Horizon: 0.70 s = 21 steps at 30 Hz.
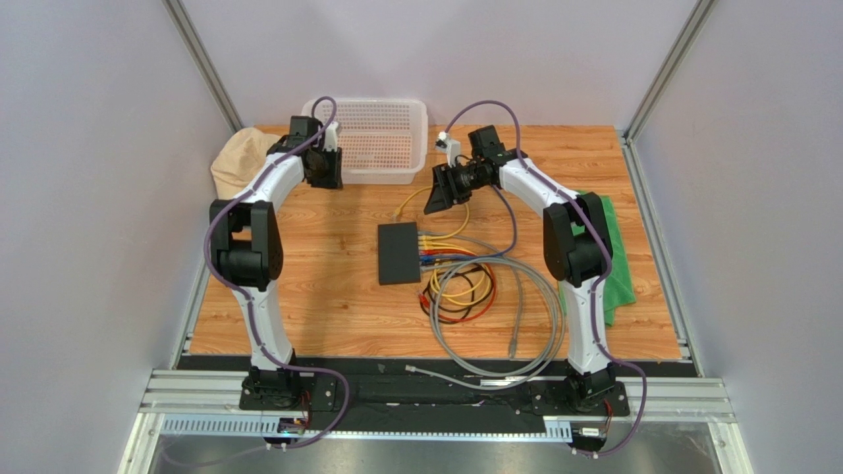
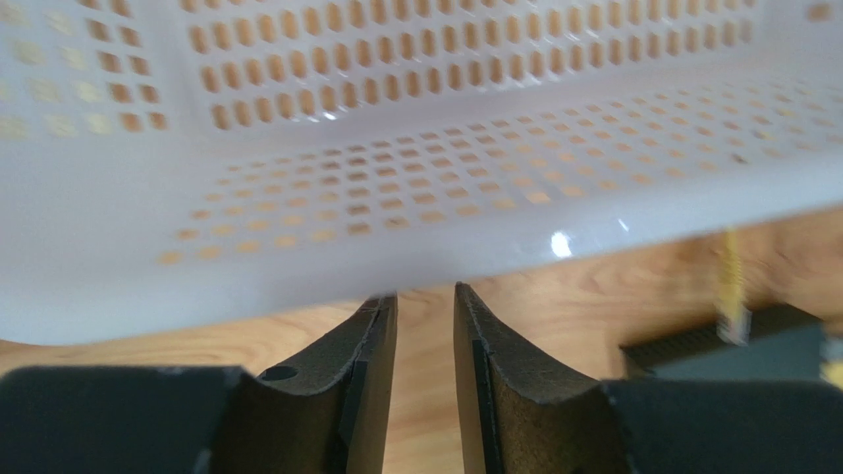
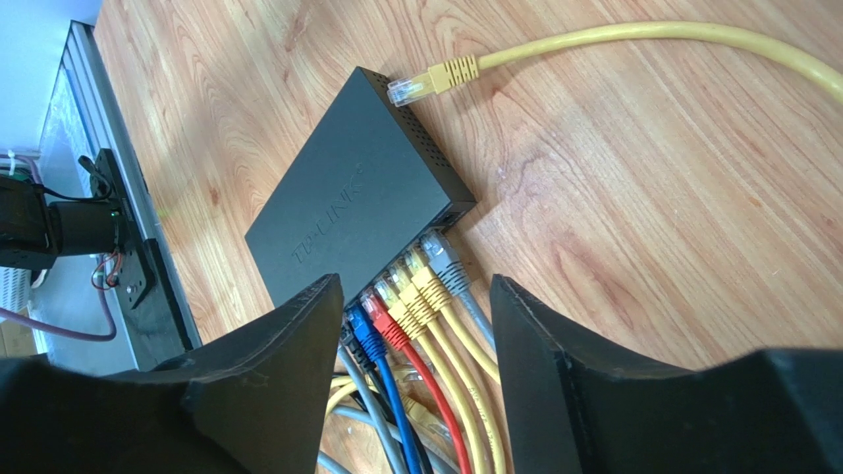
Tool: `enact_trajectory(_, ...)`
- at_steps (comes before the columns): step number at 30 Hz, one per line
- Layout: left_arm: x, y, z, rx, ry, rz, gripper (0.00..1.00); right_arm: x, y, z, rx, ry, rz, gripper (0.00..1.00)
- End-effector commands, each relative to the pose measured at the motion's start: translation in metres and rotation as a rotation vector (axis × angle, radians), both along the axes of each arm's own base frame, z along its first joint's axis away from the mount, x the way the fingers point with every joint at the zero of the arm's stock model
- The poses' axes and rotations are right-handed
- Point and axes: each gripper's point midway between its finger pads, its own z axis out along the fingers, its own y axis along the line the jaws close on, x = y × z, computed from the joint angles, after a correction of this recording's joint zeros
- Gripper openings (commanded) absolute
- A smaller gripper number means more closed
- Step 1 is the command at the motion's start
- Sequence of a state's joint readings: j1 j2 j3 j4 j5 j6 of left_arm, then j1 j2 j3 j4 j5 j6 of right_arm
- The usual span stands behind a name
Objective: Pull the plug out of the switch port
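Aluminium rails (image 1: 435, 395), ribbed and dull, run along the near edge of the table (image 1: 327, 306), and both arm bases are bolted to them. The tabletop is pale wood-grain laminate with wavy brown figuring, smooth and flat. Plain grey walls (image 1: 99, 148) close in on three sides.

Nearest the bases, a grey cable (image 1: 539, 326) lies in a wide loose loop. Inside its far end sits a tighter coil of red, yellow and black cables (image 1: 460, 291). Just beyond that, at mid-table, the switch (image 1: 398, 253) lies flat: a matte-black, sharp-cornered slab with faint lettering on its lid (image 3: 346, 207). Its socket edge faces the right arm. A close row of plugs (image 3: 440, 259) sits in it, with glossy boots in blue, red, yellow and grey.

A crumpled green cloth (image 1: 618, 262) lies at the table's right edge. A separate yellow cable (image 3: 633, 35) ends in a clear plug at the switch's far corner; I cannot tell if they touch.

The right gripper (image 1: 445, 190) hangs over the switch's far side, its dark, grainy jaws (image 3: 416, 284) spread wide and empty, framing the plugs. Farther back, the left gripper (image 1: 322, 163) hangs at the near wall of a white perforated plastic basket (image 2: 396, 197). Its jaws (image 2: 425, 296) are parted by a narrow gap with nothing between them. A beige cloth (image 1: 237, 163) is bunched in the far left corner.
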State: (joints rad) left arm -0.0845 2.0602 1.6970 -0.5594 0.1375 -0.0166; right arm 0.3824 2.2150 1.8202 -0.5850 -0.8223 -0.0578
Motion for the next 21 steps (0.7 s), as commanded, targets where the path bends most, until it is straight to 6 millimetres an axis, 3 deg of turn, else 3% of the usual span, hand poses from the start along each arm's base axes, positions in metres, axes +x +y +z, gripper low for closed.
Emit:
enact_trajectory(1, -0.054, -0.084, 0.052, -0.352, -0.008, -0.232, 0.38, 0.0, 0.001, -0.008, -0.003, -0.012, 0.021, 0.58)
enact_trajectory(2, -0.074, -0.1, 0.039, -0.399, 0.04, -0.267, 0.4, -0.002, 0.002, -0.012, 0.003, 0.002, 0.031, 0.57)
enact_trajectory(4, -0.098, -0.122, 0.041, -0.484, 0.078, -0.322, 0.42, -0.004, 0.003, -0.023, 0.003, 0.027, 0.041, 0.56)
enact_trajectory(5, -0.114, -0.132, 0.029, -0.494, 0.119, -0.342, 0.44, -0.005, 0.004, -0.025, 0.01, 0.034, 0.048, 0.56)
enact_trajectory(8, -0.137, -0.146, 0.013, -0.481, 0.176, -0.359, 0.47, -0.005, 0.005, -0.036, 0.01, 0.056, 0.056, 0.55)
enact_trajectory(14, -0.137, -0.137, -0.005, -0.357, 0.209, -0.306, 0.5, -0.012, 0.008, -0.055, 0.024, 0.129, 0.074, 0.55)
enact_trajectory(21, -0.14, -0.13, -0.016, -0.25, 0.212, -0.278, 0.5, -0.015, 0.014, -0.063, 0.044, 0.172, 0.073, 0.55)
